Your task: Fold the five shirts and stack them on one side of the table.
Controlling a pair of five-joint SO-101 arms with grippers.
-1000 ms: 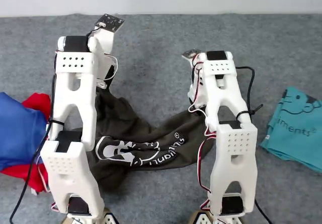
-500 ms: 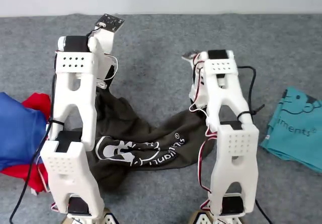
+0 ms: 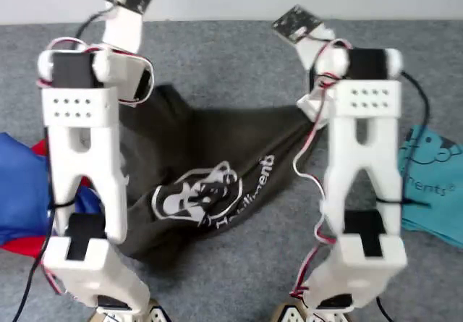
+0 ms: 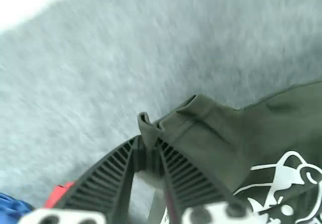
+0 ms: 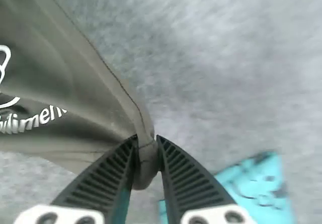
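A dark olive shirt with a white print hangs stretched between my two arms above the grey table. My left gripper is shut on one edge of the dark olive shirt. My right gripper is shut on another edge of the dark olive shirt. In the high view the left gripper is at the shirt's far left and the right gripper at its far right. A teal shirt lies at the right. A blue shirt and a red shirt are heaped at the left.
The grey felt table is bare at the back between the arms. A corner of the teal shirt lies just beyond my right gripper. Bits of the red shirt and the blue shirt lie close to my left gripper.
Both arms have lifted and spread apart, raising the dark olive shirt off the table and pulling it taut. The print now faces up, higher and more spread.
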